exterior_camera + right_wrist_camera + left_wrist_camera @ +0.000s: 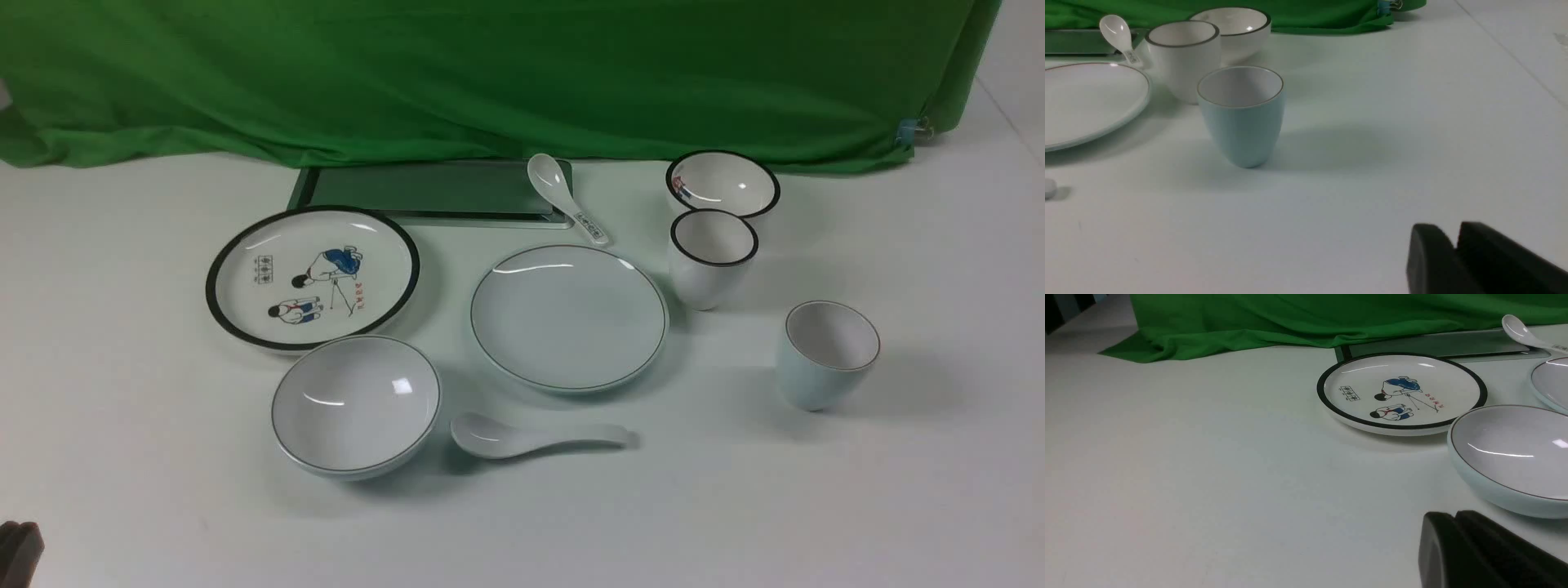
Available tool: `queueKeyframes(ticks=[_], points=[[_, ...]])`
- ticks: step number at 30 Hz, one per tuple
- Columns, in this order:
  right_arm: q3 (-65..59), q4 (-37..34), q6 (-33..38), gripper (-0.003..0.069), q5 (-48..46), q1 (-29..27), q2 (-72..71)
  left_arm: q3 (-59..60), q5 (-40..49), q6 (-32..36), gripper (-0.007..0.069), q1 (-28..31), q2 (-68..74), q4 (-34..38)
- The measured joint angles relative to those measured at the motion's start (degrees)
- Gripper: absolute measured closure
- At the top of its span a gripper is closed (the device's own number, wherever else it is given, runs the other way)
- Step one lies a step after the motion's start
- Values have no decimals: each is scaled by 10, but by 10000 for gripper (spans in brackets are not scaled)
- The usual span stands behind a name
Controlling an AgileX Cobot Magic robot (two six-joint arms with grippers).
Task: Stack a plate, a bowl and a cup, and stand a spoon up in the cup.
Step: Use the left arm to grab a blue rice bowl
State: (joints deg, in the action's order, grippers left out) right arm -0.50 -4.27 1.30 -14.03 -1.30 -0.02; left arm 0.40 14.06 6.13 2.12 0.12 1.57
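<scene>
The plain plate (569, 316) lies flat mid-table, and its edge shows in the right wrist view (1086, 102). The plain bowl (356, 404) stands near its front left and fills the left wrist view's side (1511, 457). Between them at the front lies the all-white spoon (531, 438), bowl end to the left. The pale blue cup (826, 353) stands upright alone on the right (1241, 118). My left gripper (1455, 516) is shut and empty, low at the front left corner (20, 547), short of the bowl. My right gripper (1455, 230) has a narrow gap between its tips and holds nothing; it is well short of the cup.
A black-rimmed cartoon plate (313, 278) lies behind the bowl. A tall black-rimmed cup (712, 257) and a small black-rimmed bowl (722, 184) stand behind the cup. A printed spoon (563, 196) leans on a dark tray (424, 192). Green cloth (490, 73) hangs at the back.
</scene>
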Motion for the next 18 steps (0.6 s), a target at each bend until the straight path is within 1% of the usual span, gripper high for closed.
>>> queueKeyframes(ticks=[11,18], points=[[0,0,0,493,0,0,0,0,0,0,653,0,0,0],[0,0,0,481,0,0,0,0,0,0,653,0,0,-16]])
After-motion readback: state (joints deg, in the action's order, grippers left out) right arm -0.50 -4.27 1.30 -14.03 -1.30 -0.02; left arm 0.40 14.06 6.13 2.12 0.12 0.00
